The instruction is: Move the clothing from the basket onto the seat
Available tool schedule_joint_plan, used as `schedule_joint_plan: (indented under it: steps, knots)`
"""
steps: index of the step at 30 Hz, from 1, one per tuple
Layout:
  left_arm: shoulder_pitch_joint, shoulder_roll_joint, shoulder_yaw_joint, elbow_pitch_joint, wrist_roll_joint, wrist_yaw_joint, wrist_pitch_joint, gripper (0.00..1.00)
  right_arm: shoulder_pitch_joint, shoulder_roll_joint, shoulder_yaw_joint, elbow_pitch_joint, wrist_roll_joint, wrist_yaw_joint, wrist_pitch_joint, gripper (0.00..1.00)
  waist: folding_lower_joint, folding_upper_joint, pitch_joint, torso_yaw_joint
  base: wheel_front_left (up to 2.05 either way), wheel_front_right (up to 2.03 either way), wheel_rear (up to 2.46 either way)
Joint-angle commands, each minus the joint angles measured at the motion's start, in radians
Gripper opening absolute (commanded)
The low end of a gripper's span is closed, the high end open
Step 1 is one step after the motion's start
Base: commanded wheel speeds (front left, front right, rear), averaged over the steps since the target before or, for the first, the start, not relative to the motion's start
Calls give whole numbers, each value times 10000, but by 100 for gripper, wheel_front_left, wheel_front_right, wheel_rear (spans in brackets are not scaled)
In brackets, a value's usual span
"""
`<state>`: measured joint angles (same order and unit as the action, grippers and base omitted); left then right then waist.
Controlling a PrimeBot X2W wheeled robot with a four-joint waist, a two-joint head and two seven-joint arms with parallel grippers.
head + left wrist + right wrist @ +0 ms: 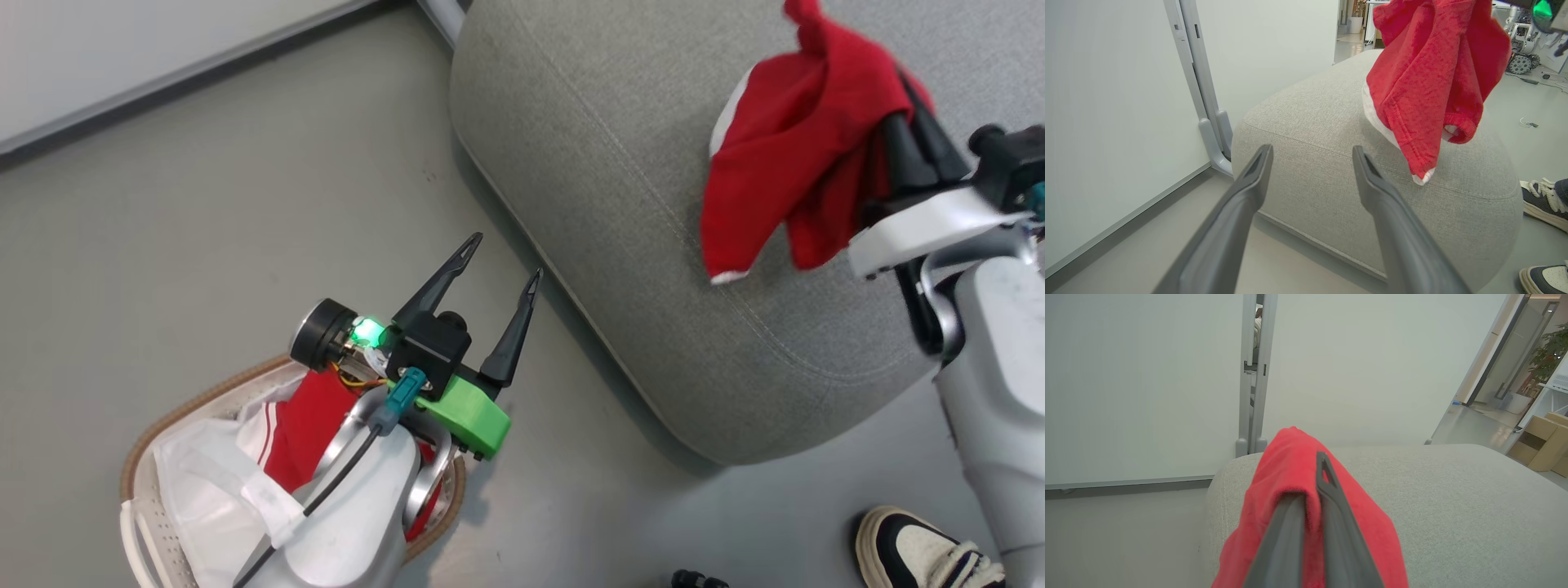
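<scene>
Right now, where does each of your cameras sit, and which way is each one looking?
Head view: on the head, looking down at the floor, the basket and the seat; it shows the left claw open and the right claw shut on the clothing.
Left wrist view: on the left wrist, looking along that claw at the seat's side and the clothing.
Right wrist view: on the right wrist, looking along that claw across the seat toward a white wall.
All three share the seat and the clothing.
</scene>
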<state>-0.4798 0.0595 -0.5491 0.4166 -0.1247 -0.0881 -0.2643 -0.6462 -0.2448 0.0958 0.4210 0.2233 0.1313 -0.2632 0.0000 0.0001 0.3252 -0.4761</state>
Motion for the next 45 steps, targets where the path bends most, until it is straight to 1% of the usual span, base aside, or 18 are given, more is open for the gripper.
schedule_joint_plan:
  steps: [1, 4, 8, 14, 19, 20, 21, 22, 26, 29, 33, 40, 45]
  knots:
    - [-145, 217, 87, 69, 65, -35, -2, 100, -416, -85, -111, 135, -154, -10, -22, 0, 0, -1, 1138, -63, 0, 0, 0]
    - [-357, 301, 67, 178, 230, -86, -2, 100, -1295, -579, -569, 659, -407, -10, -22, 0, 0, -1, 1659, 147, 0, 0, 0]
    - [-564, 439, 45, 200, 400, -135, -2, 100, -2319, -1078, -1177, 1444, -700, -10, -21, 0, 0, -1, 2255, 509, 0, 0, 0]
    - [-878, 436, 43, 98, 529, -115, -2, 100, -3506, -1683, -2066, 2745, -1269, -12, -22, 0, 0, -1, 2914, 1065, 0, 0, 0]
    - [-939, 395, 81, 79, 542, -60, -4, 100, -3884, -1821, -2948, 3817, -1796, -12, -22, 0, 0, -1, 3193, 1489, 0, 0, 0]
    - [-942, 384, 125, 42, 521, -38, -4, 100, -3891, -1717, -3134, 3937, -1721, -12, -22, 27, 0, -1, 3216, 1539, 0, 0, 0]
    - [-900, 367, 223, 12, 428, 9, -4, 100, -3810, -1581, -3352, 4162, -1669, -10, -21, 87, 0, -1, 3228, 1584, 0, 0, 0]
    - [-857, 372, 271, -11, 414, 34, -4, 100, -3711, -1515, -3442, 4261, -1677, -10, -22, 100, 0, -1, 3229, 1604, 0, 0, 0]
    - [-623, 446, 464, -1, 354, 90, -4, 100, -3078, -1222, -3758, 4328, -1782, -10, -21, 100, 0, -1, 3098, 1612, 0, 0, 0]
    - [-520, 478, 606, -10, 358, 166, -4, 100, -2414, -979, -3875, 4009, -1738, -12, -21, 100, 0, -1, 2842, 1599, 0, 0, 0]
    - [-319, 489, 882, -60, 327, 309, -4, 100, -1471, -676, -3783, 3525, -1635, -12, -21, 100, 0, -1, 2413, 1611, 0, 0, 0]
    - [163, 395, 1483, -155, 231, 582, -4, 100, -48, -325, -3029, 2477, -1146, -10, -21, 100, 0, -1, 1571, 1987, 0, 0, 0]
    - [707, 372, 2110, -375, 122, 876, -2, 100, 625, 10, -2177, 1705, -785, -10, -21, 100, 0, -1, 1013, 2402, 0, 0, 0]
